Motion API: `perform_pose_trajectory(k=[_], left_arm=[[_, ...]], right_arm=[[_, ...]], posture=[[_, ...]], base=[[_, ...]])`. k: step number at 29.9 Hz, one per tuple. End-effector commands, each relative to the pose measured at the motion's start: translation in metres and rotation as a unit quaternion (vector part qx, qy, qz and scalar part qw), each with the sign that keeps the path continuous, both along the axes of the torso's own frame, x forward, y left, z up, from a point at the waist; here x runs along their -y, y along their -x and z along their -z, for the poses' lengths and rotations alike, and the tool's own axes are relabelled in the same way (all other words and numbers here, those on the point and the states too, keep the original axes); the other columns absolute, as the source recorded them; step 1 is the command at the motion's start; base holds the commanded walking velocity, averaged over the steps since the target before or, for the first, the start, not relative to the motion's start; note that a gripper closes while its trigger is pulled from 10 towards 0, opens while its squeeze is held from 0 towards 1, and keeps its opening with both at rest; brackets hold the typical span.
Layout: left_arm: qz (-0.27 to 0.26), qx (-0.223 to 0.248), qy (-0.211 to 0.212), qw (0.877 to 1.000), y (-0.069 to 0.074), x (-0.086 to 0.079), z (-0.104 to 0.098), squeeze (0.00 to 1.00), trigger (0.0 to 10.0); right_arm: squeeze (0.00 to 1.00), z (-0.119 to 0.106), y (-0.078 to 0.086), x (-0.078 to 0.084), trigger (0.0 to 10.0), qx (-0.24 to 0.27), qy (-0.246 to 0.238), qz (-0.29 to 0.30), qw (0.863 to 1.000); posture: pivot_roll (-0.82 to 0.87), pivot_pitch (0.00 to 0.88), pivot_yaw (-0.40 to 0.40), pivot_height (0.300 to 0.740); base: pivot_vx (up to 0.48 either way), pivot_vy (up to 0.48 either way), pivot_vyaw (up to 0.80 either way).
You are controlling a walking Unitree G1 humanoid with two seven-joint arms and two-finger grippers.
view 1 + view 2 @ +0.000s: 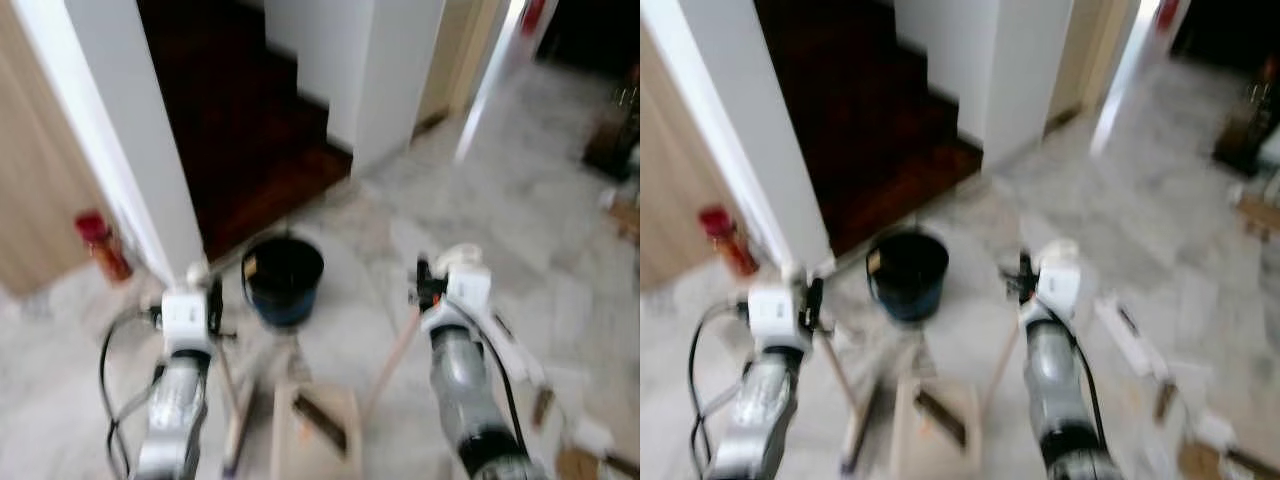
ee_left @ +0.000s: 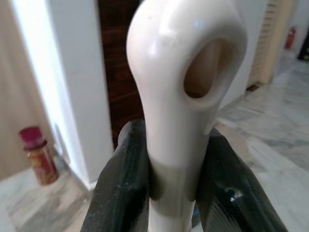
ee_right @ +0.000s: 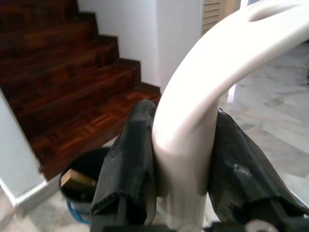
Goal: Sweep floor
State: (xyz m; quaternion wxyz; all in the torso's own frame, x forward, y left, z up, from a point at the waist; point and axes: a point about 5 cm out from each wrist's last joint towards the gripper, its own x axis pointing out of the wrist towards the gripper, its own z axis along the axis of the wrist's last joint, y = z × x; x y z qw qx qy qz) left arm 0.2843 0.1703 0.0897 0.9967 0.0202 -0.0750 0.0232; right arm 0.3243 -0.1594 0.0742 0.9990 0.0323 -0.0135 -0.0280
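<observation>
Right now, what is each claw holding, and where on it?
The left claw grips the broom handle just below its hanging loop. The right claw grips the dustpan handle near its curved top end.

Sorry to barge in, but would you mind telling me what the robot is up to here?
It is set up to sweep the marble floor. The left end effector is clamped on a cream broom handle, and the right end effector grips a curved cream dustpan handle. The dustpan rests on the floor between the arms, with a dark bucket just ahead by the wooden stairs.
</observation>
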Motion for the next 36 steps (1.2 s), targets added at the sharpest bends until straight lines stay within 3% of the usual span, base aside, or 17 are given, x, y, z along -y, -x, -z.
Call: perform_pose_trajectory(k=[1,8,26,36], left_arm=[[-0.010,0.025,-0.008,1.000,-0.002,-0.008,-0.012,0.00,10.0],[-0.011,0.025,-0.012,1.000,-0.002,-0.007,-0.012,0.00,10.0],[-0.009,0.039,-0.023,0.999,-0.004,-0.003,-0.022,0.00,10.0],[-0.006,0.045,-0.033,0.998,-0.005,-0.002,-0.024,0.00,10.0]], right_arm=[[0.00,-0.016,-0.008,-0.008,10.0,0.031,-0.003,-0.009,0.999],[0.00,-0.016,-0.008,-0.008,10.0,0.030,-0.003,-0.011,0.999],[0.00,-0.033,-0.014,-0.012,10.0,0.062,-0.015,-0.015,0.998],[0.00,-0.074,-0.023,-0.012,10.0,0.135,-0.039,-0.013,0.990]], posture=[[0.07,0.000,-0.031,0.740],[0.07,0.000,-0.033,0.740],[0.07,0.000,-0.032,0.740],[0.07,0.000,-0.027,0.740]], base=[[0.000,0.364,0.00],[0.000,0.341,0.00],[0.000,0.000,0.00],[0.000,0.000,0.00]])
